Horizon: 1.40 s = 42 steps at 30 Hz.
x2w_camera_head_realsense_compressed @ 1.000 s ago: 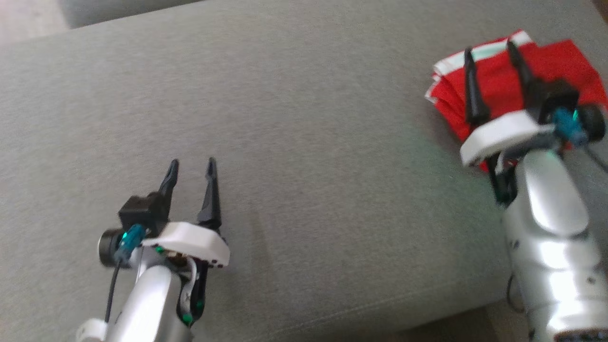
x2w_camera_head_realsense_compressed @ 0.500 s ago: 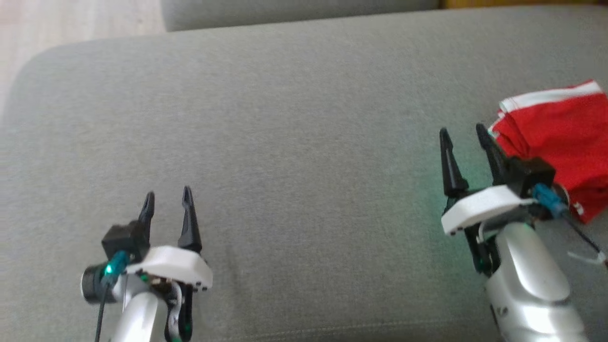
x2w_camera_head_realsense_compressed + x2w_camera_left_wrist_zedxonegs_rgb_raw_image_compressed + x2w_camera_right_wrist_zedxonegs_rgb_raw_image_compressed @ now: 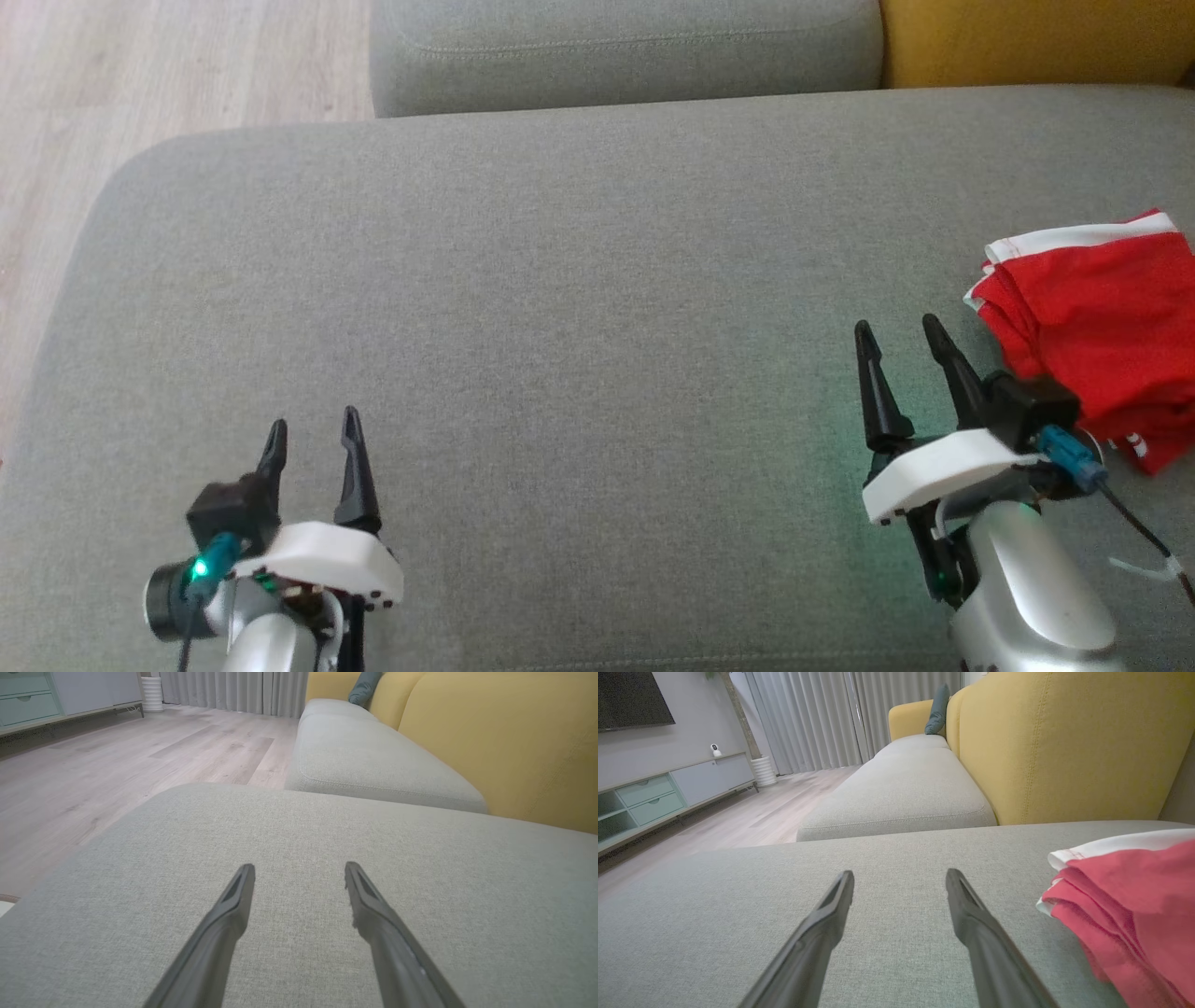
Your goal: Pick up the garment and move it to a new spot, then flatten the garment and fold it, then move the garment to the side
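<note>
The garment [image 3: 1102, 327] is red with white trim and lies folded at the right edge of the grey cushion [image 3: 560, 308]; the right wrist view has the garment [image 3: 1134, 905] at its right side. My right gripper [image 3: 898, 331] hovers open just left of the garment, clear of it, with nothing between its fingers. At the lower left my left gripper [image 3: 311, 422] stands open and empty over bare cushion. In the wrist views both the left gripper [image 3: 300, 870] and the right gripper [image 3: 900, 877] have their jaws apart.
A second grey seat cushion [image 3: 616, 47] lies beyond the near one, with a yellow sofa back [image 3: 1036, 42] to its right. Wooden floor [image 3: 140, 84] runs past the cushion's left edge. A low cabinet [image 3: 654, 798] and curtains [image 3: 822, 714] stand far off.
The head camera has swung, shifting the whole picture. My right gripper has drawn back off the garment, from over it to its left side. Both grippers stayed open.
</note>
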Available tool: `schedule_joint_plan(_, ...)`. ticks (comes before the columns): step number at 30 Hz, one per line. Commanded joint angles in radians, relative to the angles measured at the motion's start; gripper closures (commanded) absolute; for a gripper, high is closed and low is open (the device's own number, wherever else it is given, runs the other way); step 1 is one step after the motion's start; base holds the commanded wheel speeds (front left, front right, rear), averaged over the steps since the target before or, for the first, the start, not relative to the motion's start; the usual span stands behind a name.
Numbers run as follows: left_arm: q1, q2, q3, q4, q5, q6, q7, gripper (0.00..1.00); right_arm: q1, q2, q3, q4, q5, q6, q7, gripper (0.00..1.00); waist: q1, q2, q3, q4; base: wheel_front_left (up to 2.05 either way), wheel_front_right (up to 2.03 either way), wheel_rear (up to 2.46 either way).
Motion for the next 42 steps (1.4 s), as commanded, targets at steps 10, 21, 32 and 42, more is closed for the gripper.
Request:
schedule_joint_plan(10, -0.01, 0.008, 0.056, -0.053, -0.032, -0.042, -0.006, 0.0, -0.005, 0.009, 0.039, -0.041, 0.016, 0.004, -0.011, 0.0, 0.0, 0.0, -0.004, -0.003, 0.0, 0.0, 0.0)
schedule_joint_plan(21, 0.027, -0.004, 0.033, 0.024, -0.089, -0.056, 0.02, 1.0, 0.03, 0.001, 0.003, 0.021, 0.072, 0.0, 0.022, 1.0, 0.0, 0.0, -0.006, -0.002, 0.0, 0.0, 0.0)
schedule_joint_plan(32, 0.023, -0.003, 0.05, 0.01, -0.21, -0.075, 0.05, 1.0, 0.048, 0.002, -0.014, -0.016, 0.199, 0.0, 0.051, 1.0, 0.0, 0.0, -0.009, 0.0, 0.0, 0.0, 0.0)
schedule_joint_plan(42, 0.017, -0.002, 0.068, -0.001, -0.319, -0.092, 0.079, 1.0, 0.062, 0.002, -0.032, -0.047, 0.313, 0.001, 0.079, 1.0, 0.0, 0.0, -0.012, 0.001, 0.0, 0.0, 0.0)
